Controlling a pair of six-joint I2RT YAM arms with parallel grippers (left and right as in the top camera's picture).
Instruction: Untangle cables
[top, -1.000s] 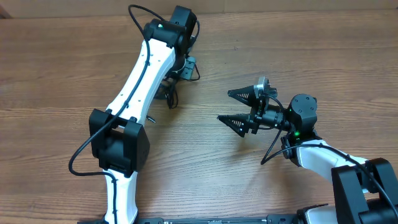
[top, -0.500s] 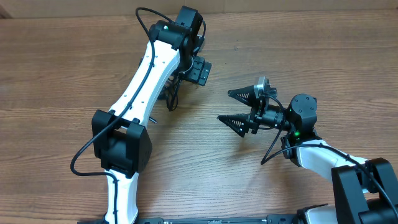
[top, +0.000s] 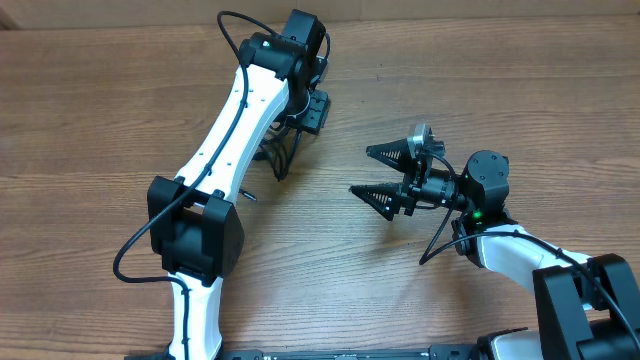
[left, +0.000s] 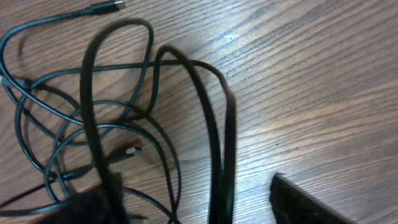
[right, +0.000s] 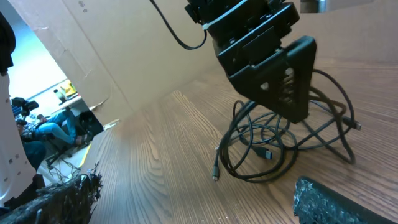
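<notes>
The cables (top: 277, 158) lie as one tangled bunch of thin black loops on the wooden table, partly hidden under the left arm. In the left wrist view the cables (left: 124, 118) fill the left half of the frame, and two thicker strands (left: 221, 143) run between the fingers untouched. My left gripper (left: 199, 211) hovers open just above the bunch; the left gripper (right: 273, 68) also shows over the cables (right: 280, 146) in the right wrist view. My right gripper (top: 362, 170) stands open and empty, to the right of the bunch and pointing at it.
One silver-tipped plug (left: 114, 6) trails out of the tangle. Another plug end (right: 216, 176) lies on bare wood nearest the right gripper. The left arm (top: 225, 130) stretches diagonally over the table's left half. A cardboard wall (right: 124, 56) stands behind the table.
My left gripper has gone from shut to open, and has shifted slightly right over the bunch. The right arm has stayed still.
</notes>
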